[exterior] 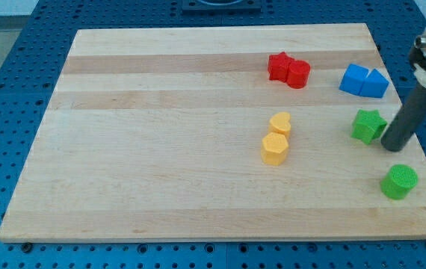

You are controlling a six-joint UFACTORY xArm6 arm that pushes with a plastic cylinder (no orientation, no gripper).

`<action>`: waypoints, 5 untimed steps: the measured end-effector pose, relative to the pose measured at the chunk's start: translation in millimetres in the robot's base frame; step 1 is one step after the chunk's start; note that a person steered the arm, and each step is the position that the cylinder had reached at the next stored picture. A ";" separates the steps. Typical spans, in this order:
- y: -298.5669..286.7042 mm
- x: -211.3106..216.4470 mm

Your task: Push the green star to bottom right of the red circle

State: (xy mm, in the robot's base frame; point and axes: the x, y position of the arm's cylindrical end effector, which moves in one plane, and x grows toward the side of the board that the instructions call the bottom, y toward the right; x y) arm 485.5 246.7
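The green star (367, 125) lies on the wooden board (161, 149) at the view's right. The red circle (298, 74) sits up and to its left, touching a red star (279, 66) on its left side. My tip (394, 146) is just right of the green star and slightly below it, close to or touching its right edge. The dark rod rises from there toward the view's top right.
A blue cube (354, 78) and a blue triangle (376, 83) sit together above the green star. A green circle (399, 181) lies below my tip. A yellow heart (280, 123) and a yellow hexagon (274, 149) sit mid-board.
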 end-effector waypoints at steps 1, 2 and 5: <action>-26.8 -6.3; -81.0 -31.2; -116.1 -34.7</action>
State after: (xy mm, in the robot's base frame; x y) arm 450.8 130.6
